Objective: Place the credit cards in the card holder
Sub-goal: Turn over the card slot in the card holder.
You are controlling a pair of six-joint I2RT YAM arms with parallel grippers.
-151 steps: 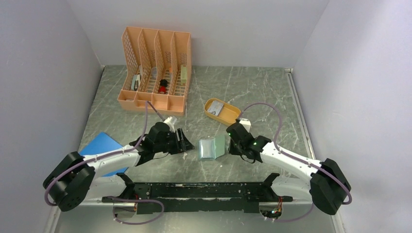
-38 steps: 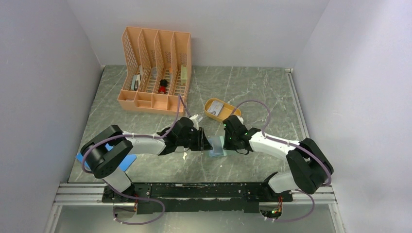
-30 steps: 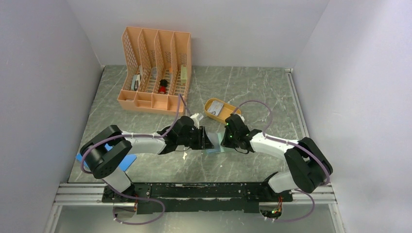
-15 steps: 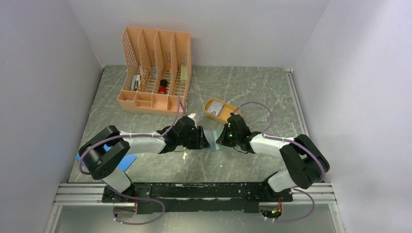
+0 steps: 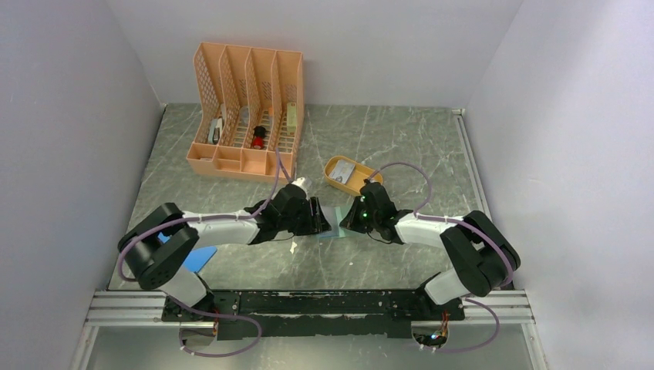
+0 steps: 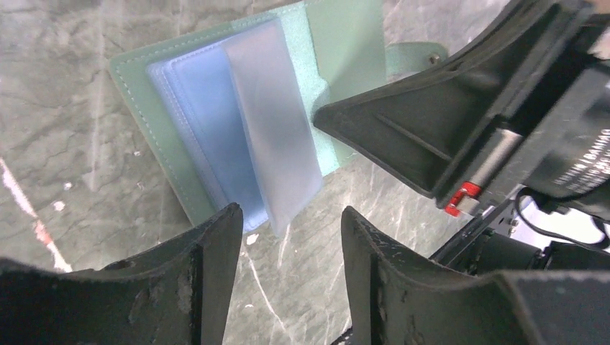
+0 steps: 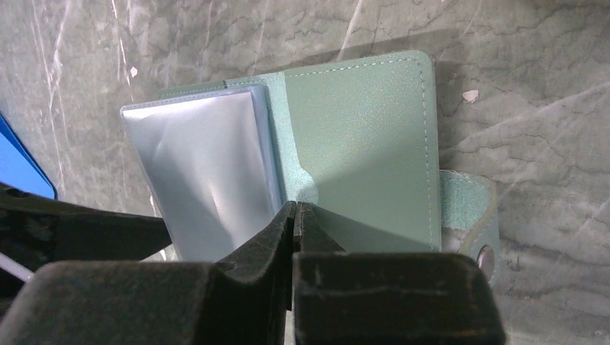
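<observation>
The card holder (image 5: 332,229) lies open and flat on the marble table between my two grippers, pale teal inside (image 7: 360,136) with clear pocket sleeves (image 6: 237,129). My right gripper (image 7: 295,206) is shut, its tips pressing down on the holder near the fold; it shows as a black wedge in the left wrist view (image 6: 431,129). My left gripper (image 6: 291,223) hovers open just off the sleeves' free edge, nothing between its fingers. The credit cards (image 5: 345,170) lie in the orange oval tray (image 5: 364,185) just behind the right gripper.
An orange file organiser (image 5: 247,116) with small items stands at the back left. A bright blue sheet (image 5: 198,257) lies under the left arm and shows at the edge of the right wrist view (image 7: 18,169). Walls close in on three sides.
The holder, earlier lifted at an angle by the right gripper, now lies flat and open. The left jaws are open about as wide as before. Both grippers shifted slightly away from the bases.
</observation>
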